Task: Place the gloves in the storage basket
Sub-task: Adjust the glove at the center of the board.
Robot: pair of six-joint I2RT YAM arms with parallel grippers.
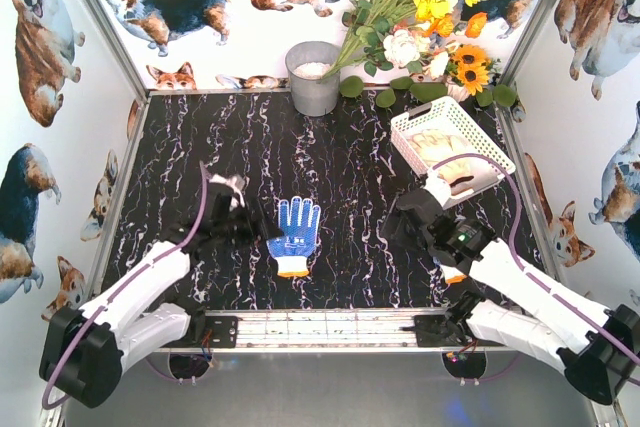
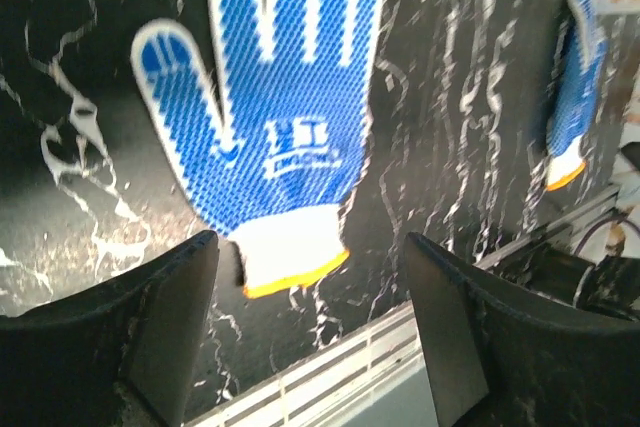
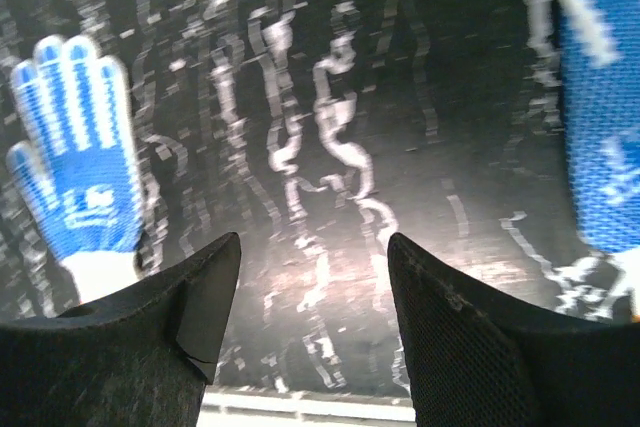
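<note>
Left gripper (image 2: 310, 252) spread wide, jaws empty, poised low over the table (image 1: 200, 147). Right gripper (image 3: 313, 247) likewise wide and holding nothing. Probably opened this far to straddle a flat glove, not to carry anything.

Just ahead of the left gripper, a blue dotted glove (image 2: 275, 97), flat, dotted side up, orange-edged cuff nearest the jaws and glove fingers pointing away. Seemingly well placed for a pinch at the cuff or palm. Not gripped, and not touched as far as can be told. Same glove ahead and to the left of the right gripper, well apart from it.

Off to the right gripper's right side, a second blue glove (image 3: 600, 137), cut off by the frame edge. From above, mostly hidden under that arm, with only an orange cuff peeking out.

Beyond the right gripper and near it, the white basket (image 1: 405, 135), set askew, with cream gloves (image 1: 445, 152) already inside. Part of the job done, then, with two blue ones left out by the look of it.

Underneath everything, a black marble-patterned top, smooth and slightly glossy. Likely little there for thin knit to catch on, so a close, pressed-down pinch probably needed. Farther out, at the back edge, a grey bucket (image 1: 312, 77) and a bunch of flowers (image 1: 420, 7). Corgi-printed panels (image 1: 40, 37) closing in three sides.
</note>
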